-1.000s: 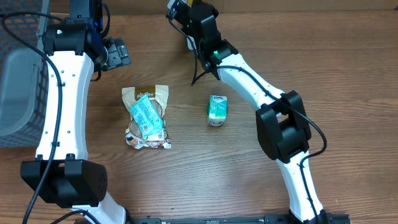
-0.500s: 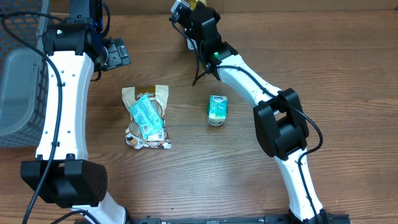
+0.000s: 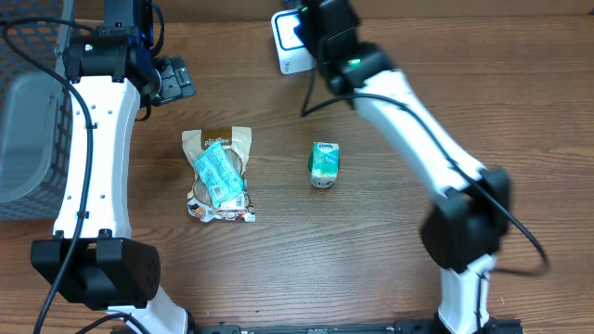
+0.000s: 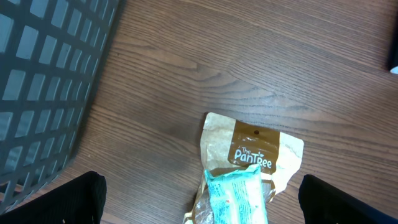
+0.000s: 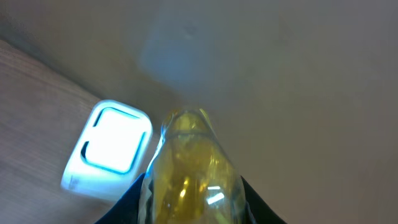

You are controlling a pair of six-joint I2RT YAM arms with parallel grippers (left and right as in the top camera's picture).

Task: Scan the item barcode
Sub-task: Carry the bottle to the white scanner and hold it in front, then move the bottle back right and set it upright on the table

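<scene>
**Bottle carried away from the scanner, top centre of the overhead view**

At far left sits the basket point(image 3: 28, 111). At upper left the left gripper point(image 3: 173, 79) hangs empty with its jaws spread wide, and the bag point(image 3: 220, 176) lies lower in the frame. A carton point(image 3: 324, 164) lies mid-frame. At top centre the right gripper point(image 5: 189, 208) pinches the bottle point(image 5: 189, 162) of yellow liquid, just beside the lit scanner point(image 5: 109, 152). This looks like the move away from the scanner. No barcode shows, and the next move likely calls for carrying the bottle back to the right side of the table.

yellow clear bottle point(image 5: 189, 177), white glowing scanner point(image 5: 109, 148), brown-cream pouch point(image 4: 252, 149), grey gridded basket point(image 4: 43, 81).
</scene>
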